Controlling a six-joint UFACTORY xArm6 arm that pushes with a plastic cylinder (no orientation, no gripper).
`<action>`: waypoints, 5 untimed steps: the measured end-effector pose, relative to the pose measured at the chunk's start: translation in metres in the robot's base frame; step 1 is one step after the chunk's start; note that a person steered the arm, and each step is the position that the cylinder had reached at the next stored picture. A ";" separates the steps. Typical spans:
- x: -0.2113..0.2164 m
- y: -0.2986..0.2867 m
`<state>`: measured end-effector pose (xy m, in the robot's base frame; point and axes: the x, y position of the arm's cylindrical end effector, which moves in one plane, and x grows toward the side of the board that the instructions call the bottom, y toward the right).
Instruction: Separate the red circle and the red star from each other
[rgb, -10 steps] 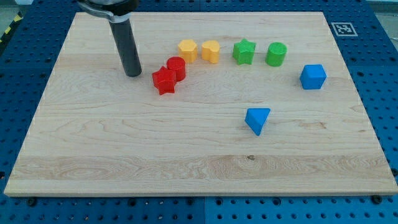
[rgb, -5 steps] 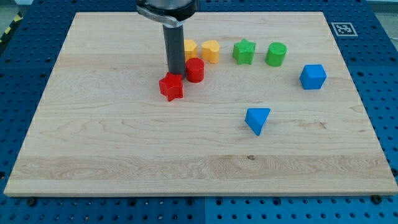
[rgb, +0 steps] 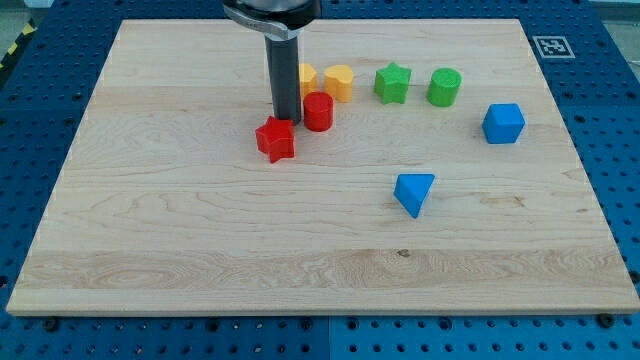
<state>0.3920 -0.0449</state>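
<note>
Surface (rgb: 200, 250): pale wooden board with visible lengthwise grain, lying on a blue perforated base (rgb: 620, 150). A small black-and-white square marker (rgb: 549, 45) is fixed at the board's top right corner.

Arm: no claw is fitted, so there is no open or shut state to record. The arm ends in a smooth, dark, straight rod. My tip (rgb: 285, 121) rests on the board toward the top edge, left of centre. It sits in the notch between the two red blocks, right against both as far as can be judged.

Red star (rgb: 276, 139): matte plastic, five blunt points, just below my tip toward the view's bottom left.

Red circle (rgb: 318, 111): a short upright cylinder, just to the view's right of my tip. A narrow strip of bare wood shows between star and circle; they are apart but near.

Row near the top edge, from the view's left:
- orange block (rgb: 307, 76), partly hidden behind the rod, shape unclear
- second orange block (rgb: 340, 82), rounded, heart-like
- green star (rgb: 393, 83)
- green circle (rgb: 444, 87), cylinder

Blue cube (rgb: 503, 123) stands near the right edge. Blue triangle (rgb: 414, 192) lies right of the board's centre, well apart from the others.
</note>
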 end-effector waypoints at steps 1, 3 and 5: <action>0.000 0.014; 0.000 0.047; 0.000 -0.034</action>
